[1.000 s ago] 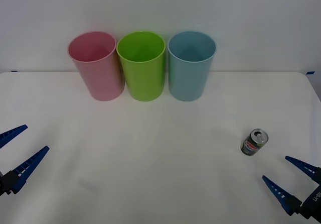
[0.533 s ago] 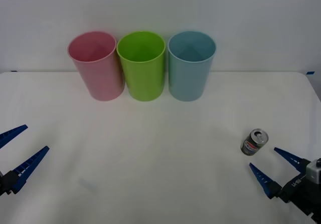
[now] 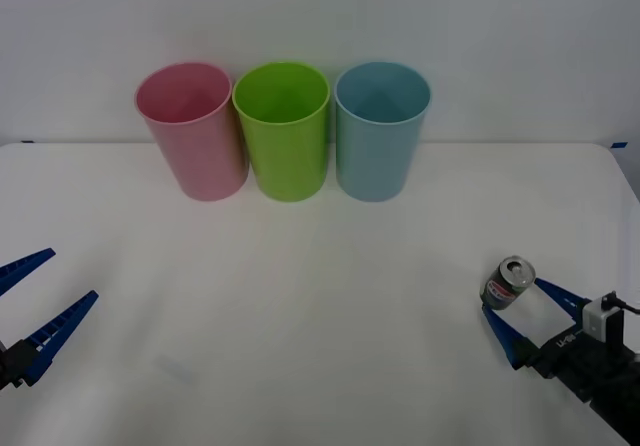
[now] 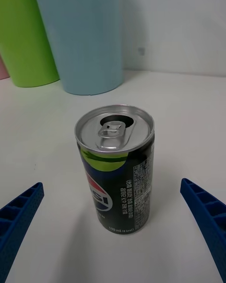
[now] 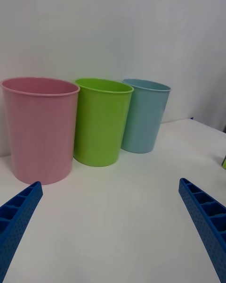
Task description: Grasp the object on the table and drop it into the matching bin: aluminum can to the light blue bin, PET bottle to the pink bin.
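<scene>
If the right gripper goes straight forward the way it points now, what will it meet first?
Most likely the aluminum can, standing upright on the table just ahead of the open right gripper. The light blue bin is far behind it.

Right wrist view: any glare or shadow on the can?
Right wrist view: the aluminum can has a soft sheen on its silver top and casts a faint shadow on the table. Front view: even light, weak shadows under the bins.
</scene>
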### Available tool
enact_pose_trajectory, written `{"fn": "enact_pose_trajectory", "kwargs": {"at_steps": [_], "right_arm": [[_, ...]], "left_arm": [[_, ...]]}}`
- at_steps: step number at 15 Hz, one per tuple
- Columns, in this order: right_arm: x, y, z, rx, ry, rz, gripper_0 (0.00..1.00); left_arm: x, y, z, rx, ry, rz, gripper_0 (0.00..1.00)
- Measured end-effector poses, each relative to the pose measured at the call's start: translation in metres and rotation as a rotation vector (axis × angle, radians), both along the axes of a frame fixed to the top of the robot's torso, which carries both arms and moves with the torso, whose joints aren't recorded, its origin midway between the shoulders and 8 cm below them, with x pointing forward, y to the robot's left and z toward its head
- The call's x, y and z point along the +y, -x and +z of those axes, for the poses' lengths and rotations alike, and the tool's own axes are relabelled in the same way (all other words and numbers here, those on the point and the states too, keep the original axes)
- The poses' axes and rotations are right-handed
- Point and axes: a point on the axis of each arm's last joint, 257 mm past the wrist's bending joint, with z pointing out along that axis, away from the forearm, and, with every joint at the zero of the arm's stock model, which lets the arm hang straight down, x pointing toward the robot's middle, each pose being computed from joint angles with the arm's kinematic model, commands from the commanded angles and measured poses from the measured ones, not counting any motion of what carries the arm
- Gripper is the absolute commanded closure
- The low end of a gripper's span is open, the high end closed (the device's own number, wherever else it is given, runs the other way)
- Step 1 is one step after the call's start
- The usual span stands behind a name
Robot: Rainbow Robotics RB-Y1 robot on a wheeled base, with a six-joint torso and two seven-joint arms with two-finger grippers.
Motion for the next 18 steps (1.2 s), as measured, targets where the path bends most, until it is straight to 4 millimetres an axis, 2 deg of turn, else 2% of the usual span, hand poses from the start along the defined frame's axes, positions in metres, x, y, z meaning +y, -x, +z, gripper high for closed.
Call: {"fn": "enact_pose_trajectory", "kwargs": {"at_steps": [7,18], "right_arm": [[0.011,-0.021,0.001,-0.003,-0.006,-0.035,0.00],[0.020,-0.035,-0.001,0.004,0.004,-0.055,0.00]], "left_arm": [[0.000,0.000,0.000,0.000,0.000,0.000,0.00],[0.000,0.000,0.000,0.000,0.000,0.000,0.00]]}}
